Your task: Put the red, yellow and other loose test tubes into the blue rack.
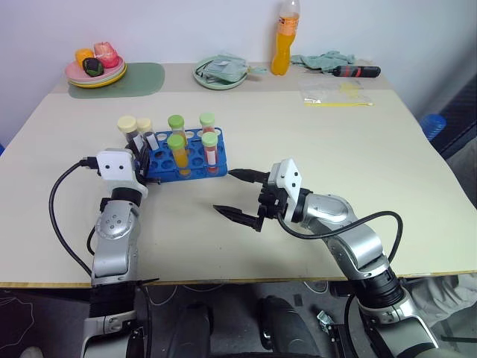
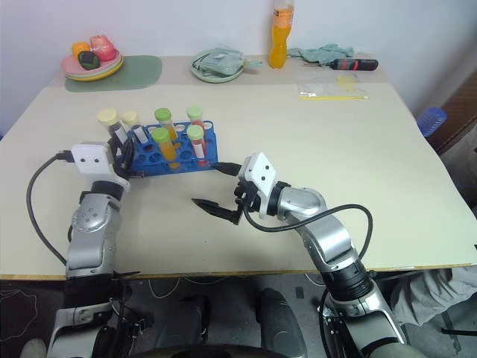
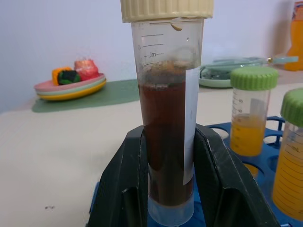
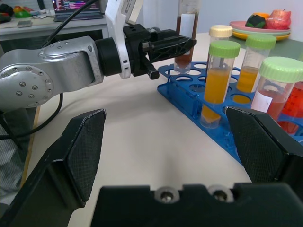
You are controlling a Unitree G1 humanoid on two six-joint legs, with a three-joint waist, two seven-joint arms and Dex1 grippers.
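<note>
1. Left tool (image 3: 165, 184) clamped on dark tube (image 3: 165, 142) — upright at blue rack (image 1: 190, 165) end.
2. Right tool (image 1: 237, 195) apart, empty.
3. Tube likely light, slick, rigid — grip mid-barrel.

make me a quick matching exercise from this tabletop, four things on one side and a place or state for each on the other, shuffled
Things:
1. left pincer
2. right pincer
3. orange bottle
4. blue rack

Place or state:
A. open, holding nothing
B. standing at the table's far edge
C. shut on the dark tube
D. holding green-capped tubes upright

Pairs: 1-C, 2-A, 3-B, 4-D
</note>
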